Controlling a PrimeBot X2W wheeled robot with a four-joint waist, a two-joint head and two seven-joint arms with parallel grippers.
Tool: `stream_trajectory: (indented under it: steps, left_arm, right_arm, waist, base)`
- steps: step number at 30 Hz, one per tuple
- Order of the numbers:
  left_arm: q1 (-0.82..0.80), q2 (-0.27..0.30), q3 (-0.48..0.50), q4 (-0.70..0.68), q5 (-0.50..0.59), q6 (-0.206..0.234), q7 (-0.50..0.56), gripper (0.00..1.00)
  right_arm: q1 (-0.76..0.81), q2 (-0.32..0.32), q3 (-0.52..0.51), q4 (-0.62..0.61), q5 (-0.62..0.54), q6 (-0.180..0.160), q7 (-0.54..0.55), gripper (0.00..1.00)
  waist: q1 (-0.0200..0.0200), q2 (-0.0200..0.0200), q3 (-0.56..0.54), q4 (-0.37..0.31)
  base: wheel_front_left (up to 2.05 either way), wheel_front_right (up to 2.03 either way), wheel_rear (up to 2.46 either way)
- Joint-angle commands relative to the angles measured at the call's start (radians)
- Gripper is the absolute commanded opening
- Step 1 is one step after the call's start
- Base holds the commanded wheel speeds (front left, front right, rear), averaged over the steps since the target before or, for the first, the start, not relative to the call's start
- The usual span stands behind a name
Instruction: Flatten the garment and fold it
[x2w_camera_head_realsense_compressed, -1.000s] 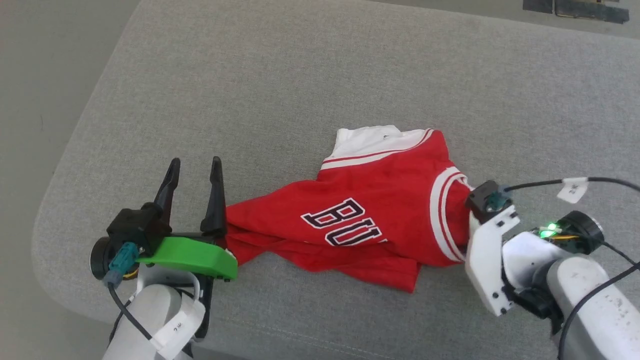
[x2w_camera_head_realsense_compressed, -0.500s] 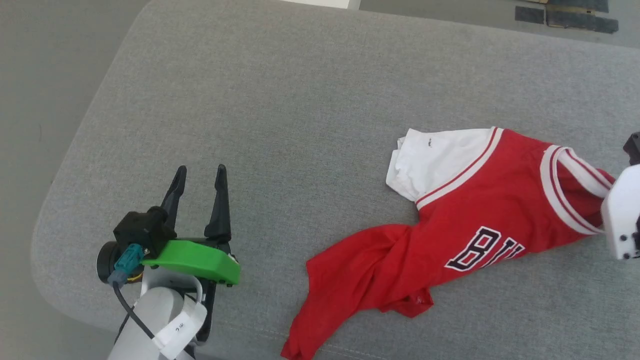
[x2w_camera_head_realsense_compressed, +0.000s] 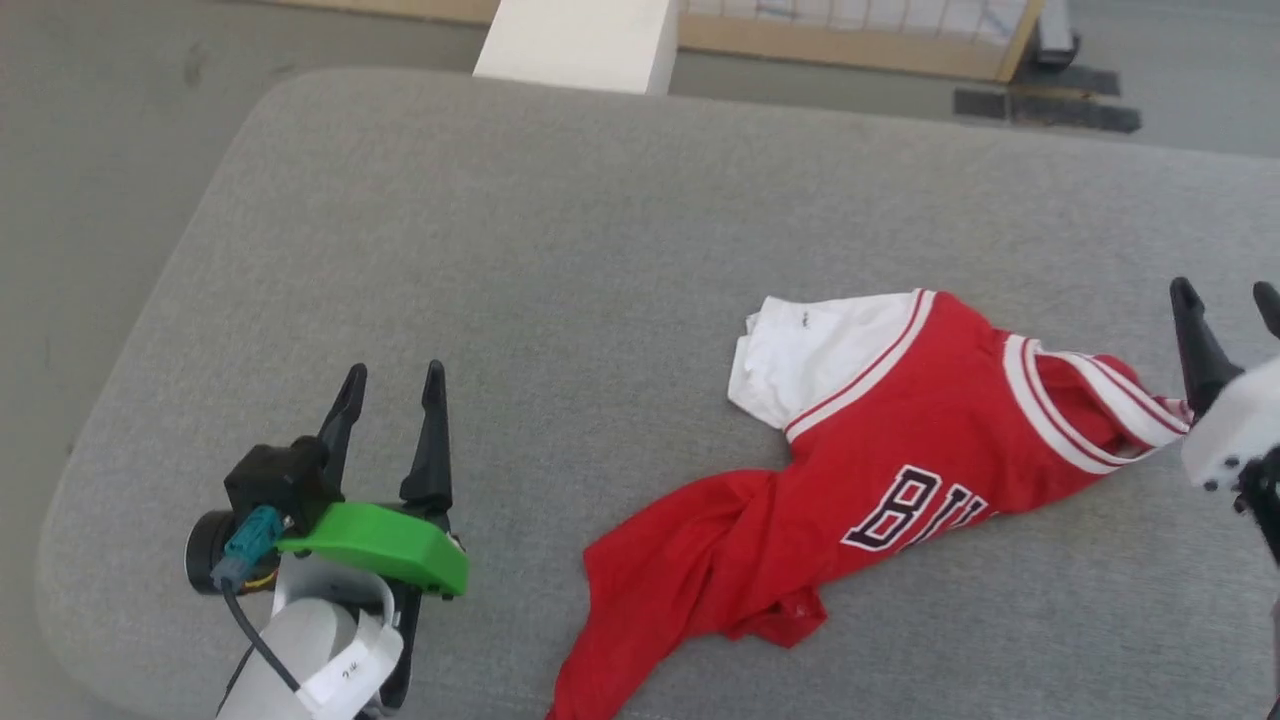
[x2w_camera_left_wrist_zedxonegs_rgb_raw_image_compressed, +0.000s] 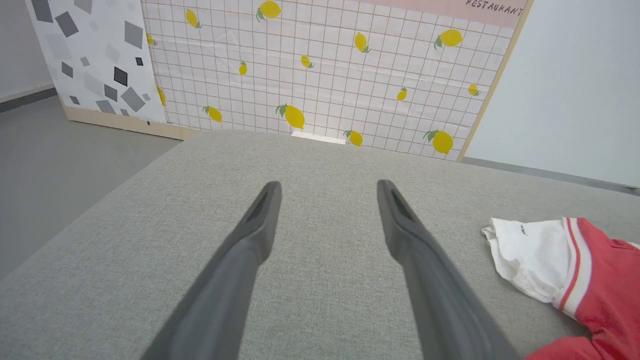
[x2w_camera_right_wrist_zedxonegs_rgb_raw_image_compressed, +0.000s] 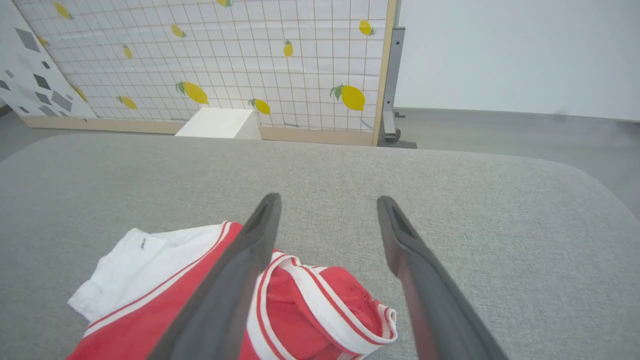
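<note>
here's the garment (x2w_camera_head_realsense_compressed: 900, 470), red with a white sleeve, lying crumpled on the grey cushioned surface (x2w_camera_head_realsense_compressed: 560, 220) at right of centre in the head view, and it's far from flat. the white sleeve is bunched at its far left corner, the striped collar sits open at the right end, and the hem trails in a twisted tail down towards the near edge. black letters outlined in white show on the chest, partly lost in a fold. the right pincer (x2w_camera_head_realsense_compressed: 1225, 292) is at the right edge just beside that collar, fingers well apart and nothing between them; its wrist view puts the collar and sleeve (x2w_camera_right_wrist_zedxonegs_rgb_raw_image_compressed: 310, 310) right under its left finger, though contact is hard to call. over on the left, the left pincer (x2w_camera_head_realsense_compressed: 393, 375) is spread wide too, empty, well apart from the shirt, and its wrist view catches the white sleeve (x2w_camera_left_wrist_zedxonegs_rgb_raw_image_compressed: 530, 255) off to its right. beyond the far edge stand a white block (x2w_camera_head_realsense_compressed: 580, 40) and a lemon-print panel (x2w_camera_left_wrist_zedxonegs_rgb_raw_image_compressed: 325, 65).
</note>
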Motion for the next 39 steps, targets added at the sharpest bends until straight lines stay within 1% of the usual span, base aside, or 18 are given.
stream_trajectory:
  steps: [1, 7, 10, 13, 18, 20, 23, 25, 26, 29, 32, 34, 36, 38, 39]
  left_arm:
    - [0.017, 0.009, 0.001, 0.000, -0.005, 0.000, 0.004, 1.00]
    - [0.042, 0.009, -0.003, -0.010, -0.013, 0.006, 0.012, 1.00]
    - [0.055, 0.010, -0.004, -0.016, -0.017, 0.010, 0.014, 1.00]
    - [0.062, 0.010, -0.007, -0.024, -0.020, 0.012, 0.019, 1.00]
    - [0.051, 0.002, -0.020, -0.029, -0.027, 0.013, 0.040, 1.00]
    - [0.022, -0.006, -0.032, -0.025, -0.029, 0.011, 0.064, 1.00]
    - [-0.067, -0.027, -0.058, -0.001, -0.033, 0.003, 0.127, 1.00]
    - [-0.148, -0.040, -0.083, 0.035, -0.028, -0.002, 0.191, 1.00]
    - [-0.198, -0.059, -0.089, 0.058, -0.038, -0.002, 0.226, 1.00]
    - [-0.338, -0.088, -0.124, 0.146, -0.045, -0.009, 0.354, 1.00]
    - [-0.477, -0.111, -0.169, 0.264, -0.048, -0.002, 0.538, 1.00]
    - [-0.555, -0.120, -0.207, 0.343, -0.042, 0.001, 0.677, 1.00]
    - [-0.620, -0.129, -0.230, 0.405, -0.049, 0.003, 0.794, 1.00]
    - [-0.671, -0.134, -0.260, 0.456, -0.044, 0.002, 0.895, 1.00]
    - [-0.688, -0.135, -0.270, 0.475, -0.042, 0.002, 0.927, 1.00]
  right_arm:
    - [0.042, 0.030, -0.019, -0.025, 0.004, -0.002, -0.053, 1.00]
    - [0.182, 0.150, -0.099, -0.095, 0.003, -0.002, -0.218, 1.00]
    - [0.236, 0.188, -0.129, -0.099, 0.022, -0.002, -0.250, 1.00]
    - [0.264, 0.204, -0.149, -0.096, 0.033, -0.002, -0.265, 1.00]
    - [0.261, 0.211, -0.157, -0.096, 0.039, -0.002, -0.283, 1.00]
    - [0.250, 0.212, -0.153, -0.096, 0.039, -0.002, -0.285, 1.00]
    - [0.225, 0.213, -0.142, -0.099, 0.040, -0.002, -0.288, 1.00]
    - [0.208, 0.213, -0.133, -0.101, 0.041, -0.002, -0.289, 1.00]
    - [0.198, 0.213, -0.130, -0.099, 0.046, -0.002, -0.288, 1.00]
    - [0.177, 0.214, -0.123, -0.090, 0.050, -0.002, -0.288, 1.00]
    - [0.157, 0.214, -0.115, -0.081, 0.055, -0.002, -0.290, 1.00]
    - [0.149, 0.214, -0.109, -0.076, 0.059, -0.002, -0.295, 1.00]
    - [0.143, 0.214, -0.107, -0.070, 0.063, -0.002, -0.298, 1.00]
    - [0.140, 0.214, -0.104, -0.063, 0.065, -0.002, -0.304, 1.00]
    - [0.140, 0.214, -0.103, -0.060, 0.068, -0.002, -0.307, 1.00]
  waist:
    - [0.0000, 0.0000, -0.044, -0.039]
    - [0.0000, 0.0000, -0.075, -0.069]
    - [0.0000, 0.0000, -0.081, -0.084]
    - [0.0000, 0.0000, -0.079, -0.098]
    - [0.0000, 0.0000, -0.063, -0.124]
    - [0.0000, 0.0000, -0.049, -0.135]
    - [0.0000, 0.0000, -0.017, -0.153]
    - [0.0000, 0.0000, 0.006, -0.167]
    - [0.0000, 0.0000, 0.019, -0.173]
    - [0.0000, 0.0000, 0.051, -0.195]
    - [0.0000, 0.0000, 0.088, -0.221]
    - [0.0000, 0.0000, 0.111, -0.239]
    - [0.0000, 0.0000, 0.130, -0.257]
    - [0.0000, 0.0000, 0.148, -0.273]
    - [0.0000, 0.0000, 0.155, -0.280]
  base:
    - [0.00, 0.00, 0.00]
    - [0.00, 0.00, 0.00]
    - [0.00, 0.00, 0.00]
    - [0.00, 0.00, 0.00]
    - [0.00, 0.00, 0.00]
    - [0.00, 0.00, 0.00]
    - [0.00, 0.00, 0.00]
    - [0.00, 0.00, 0.00]
    - [0.00, 0.00, 0.00]
    - [0.00, 0.00, 0.00]
    - [0.00, 0.00, 0.00]
    - [0.00, 0.00, 0.00]
    - [0.00, 0.00, 0.00]
    - [0.00, 0.00, 0.00]
    - [0.00, 0.00, 0.00]
